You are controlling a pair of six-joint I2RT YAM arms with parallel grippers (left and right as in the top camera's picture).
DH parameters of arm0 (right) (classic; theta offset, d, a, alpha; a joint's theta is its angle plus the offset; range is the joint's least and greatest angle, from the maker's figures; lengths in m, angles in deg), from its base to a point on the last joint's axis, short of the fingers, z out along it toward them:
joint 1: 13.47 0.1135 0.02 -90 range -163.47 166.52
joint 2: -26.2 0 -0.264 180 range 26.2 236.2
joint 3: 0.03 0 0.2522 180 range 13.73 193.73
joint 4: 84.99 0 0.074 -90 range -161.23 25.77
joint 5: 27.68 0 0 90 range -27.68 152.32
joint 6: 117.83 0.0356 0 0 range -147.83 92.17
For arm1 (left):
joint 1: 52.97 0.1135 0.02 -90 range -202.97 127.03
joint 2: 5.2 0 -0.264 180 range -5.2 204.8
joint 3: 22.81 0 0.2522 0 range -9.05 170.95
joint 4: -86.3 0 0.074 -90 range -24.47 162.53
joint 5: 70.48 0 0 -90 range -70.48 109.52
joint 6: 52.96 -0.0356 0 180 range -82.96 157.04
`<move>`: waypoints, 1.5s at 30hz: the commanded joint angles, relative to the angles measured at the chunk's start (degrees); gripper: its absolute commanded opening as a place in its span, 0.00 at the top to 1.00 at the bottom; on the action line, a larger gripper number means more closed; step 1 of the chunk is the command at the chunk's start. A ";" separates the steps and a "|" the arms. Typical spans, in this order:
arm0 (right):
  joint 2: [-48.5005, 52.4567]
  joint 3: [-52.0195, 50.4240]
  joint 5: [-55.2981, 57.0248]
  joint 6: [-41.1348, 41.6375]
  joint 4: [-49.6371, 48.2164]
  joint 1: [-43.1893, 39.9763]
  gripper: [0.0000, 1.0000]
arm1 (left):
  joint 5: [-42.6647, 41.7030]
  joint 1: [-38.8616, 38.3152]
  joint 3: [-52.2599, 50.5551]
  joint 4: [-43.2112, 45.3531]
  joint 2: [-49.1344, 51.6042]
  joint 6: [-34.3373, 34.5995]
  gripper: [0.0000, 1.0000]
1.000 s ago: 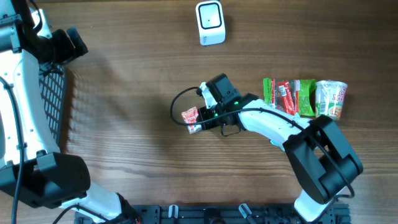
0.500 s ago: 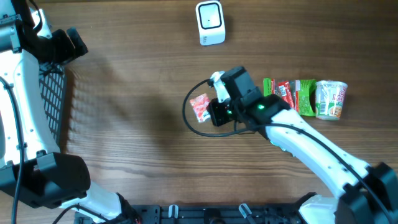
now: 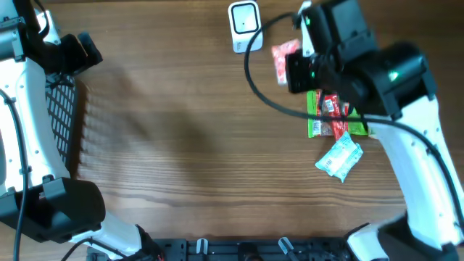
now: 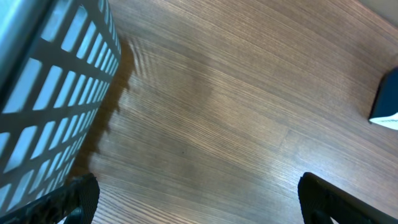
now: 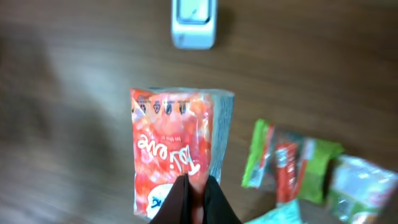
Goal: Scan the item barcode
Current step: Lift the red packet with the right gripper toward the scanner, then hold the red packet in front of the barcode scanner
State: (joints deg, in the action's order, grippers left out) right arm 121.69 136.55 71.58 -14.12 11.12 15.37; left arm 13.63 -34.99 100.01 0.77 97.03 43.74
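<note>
Overhead: right arm [image 3: 406, 80] has the red snack packet [image 3: 285, 61] in the air just right of the white scanner [image 3: 245, 27], not touching it. Right jaws clenched on the packet's lower edge.

Right wrist view: packet [image 5: 171, 149] hangs flat to the camera and the black fingertips [image 5: 214, 202] pinch its bottom. White cursive wording runs across the red face, maybe "Joli...", too blurred to confirm. A row of small dark icons sits along the top edge, with a small blue mark near the bottom. Silver side seam on the right. No barcode visible on this face. Scanner [image 5: 194, 22] sits beyond it on the table [image 5: 74, 62].

Remaining stock on the table: green and red packs [image 3: 333, 114] side by side, print unreadable, and a pale blue-white pouch [image 3: 339, 158] just below them.

Left wrist view: left jaws fully released, nothing between them, over bare wood beside the lattice basket [image 4: 50, 93]. Left arm [image 3: 22, 109] is parked at the far left edge.
</note>
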 commanded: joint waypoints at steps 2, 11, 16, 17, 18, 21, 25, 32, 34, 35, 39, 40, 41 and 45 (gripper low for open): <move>9.79 5.90 17.07 -1.77 -0.46 2.29 0.96 | -0.68 0.24 -0.13 0.02 0.00 -0.28 0.00; 25.29 5.88 36.09 -10.01 -15.39 10.25 0.96 | -0.70 0.24 -0.13 0.02 0.00 -0.28 0.00; 32.24 5.73 42.88 -20.17 -29.44 10.51 0.96 | -0.70 0.24 -0.13 0.02 0.00 -0.28 0.00; 33.22 5.70 43.15 -21.97 -31.76 10.47 0.96 | -0.70 0.24 -0.13 0.02 0.00 -0.28 0.00; 34.49 5.68 44.00 -24.35 -34.88 10.47 0.96 | -0.70 0.24 -0.13 0.02 0.00 -0.28 0.00; 38.01 5.68 46.34 -30.80 -43.65 10.16 0.96 | -0.70 0.24 -0.13 0.02 0.00 -0.28 0.00; 42.25 5.68 46.71 -38.01 -52.50 8.85 0.96 | -0.70 0.24 -0.13 0.02 0.00 -0.28 0.00; 47.58 5.66 44.59 -39.15 -56.89 4.31 0.96 | -0.70 0.24 -0.13 0.02 0.00 -0.28 0.00; 48.72 5.66 42.62 -39.26 -56.89 3.50 0.96 | -0.70 0.24 -0.13 0.02 0.00 -0.28 0.00; 49.29 5.66 41.42 -39.26 -56.89 3.23 0.96 | -0.70 0.24 -0.13 0.02 0.00 -0.28 0.00; 49.51 4.94 37.66 -39.19 -58.60 2.95 0.96 | -0.70 0.24 -0.13 0.02 0.00 -0.28 0.00; 49.51 4.94 37.33 -39.15 -59.32 2.95 0.96 | -0.70 0.24 -0.13 0.02 0.00 -0.28 0.00; 49.51 4.94 36.85 -39.17 -59.82 2.97 0.95 | -0.70 0.24 -0.13 0.02 0.00 -0.28 0.00; 49.51 4.94 33.94 -38.97 -60.24 3.13 0.96 | -0.70 0.24 -0.13 0.02 0.00 -0.28 0.00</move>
State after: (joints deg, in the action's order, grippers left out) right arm 170.65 141.54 108.19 -53.24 -49.28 18.12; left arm 13.60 -34.99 100.01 0.72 97.03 43.74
